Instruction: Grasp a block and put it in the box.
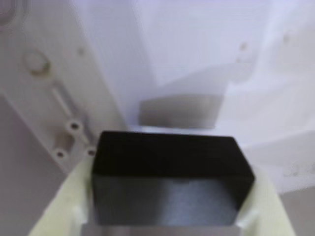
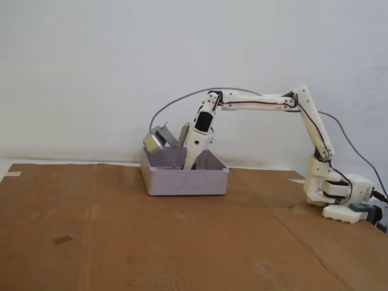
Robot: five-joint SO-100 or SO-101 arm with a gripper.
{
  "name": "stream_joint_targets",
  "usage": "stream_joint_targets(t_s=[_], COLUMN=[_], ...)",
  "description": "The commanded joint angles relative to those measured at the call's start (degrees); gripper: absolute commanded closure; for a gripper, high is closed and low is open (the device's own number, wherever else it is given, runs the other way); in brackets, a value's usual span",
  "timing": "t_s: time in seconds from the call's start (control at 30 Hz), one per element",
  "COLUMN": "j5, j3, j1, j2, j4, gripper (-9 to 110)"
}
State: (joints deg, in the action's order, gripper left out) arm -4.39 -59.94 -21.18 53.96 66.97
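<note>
1. Brown cardboard [image 2: 121, 242] is covering the desk in the fixed view, with a seam running across it on the right; a plain white wall [image 2: 91, 60] is standing behind.
2. Sitting at the right edge of the cardboard, the white arm [image 2: 260, 102] is reaching left, with a grey cable [image 2: 176, 100] arching above it.
3. In the fixed view the arm's tip is dipping behind the box [image 2: 185, 180] wall, so the fingers and the block are hidden there; a silver-grey camera module [image 2: 155, 142] is showing above the rim.
4. The wrist view is blurred and pale.
5. In the wrist view the fingers [image 1: 61, 206] are closing on both sides of the black block [image 1: 170, 177], gripping it.
6. The block is hanging over the box's pale interior [image 1: 197, 59], not resting on its floor.
</note>
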Motion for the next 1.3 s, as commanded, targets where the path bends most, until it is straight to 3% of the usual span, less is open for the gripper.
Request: stream_joint_targets(t_s=[0.0, 0.93, 1.13, 1.27], j5=[0.62, 0.53, 0.53, 0.53], j3=[1.23, 1.14, 0.88, 0.44], j1=[-0.53, -2.9, -2.72, -2.46], j2=[10.37, 10.37, 10.37, 10.37], j4=[-3.78, -7.38, -5.89, -6.15], gripper=[91, 90, 74, 70])
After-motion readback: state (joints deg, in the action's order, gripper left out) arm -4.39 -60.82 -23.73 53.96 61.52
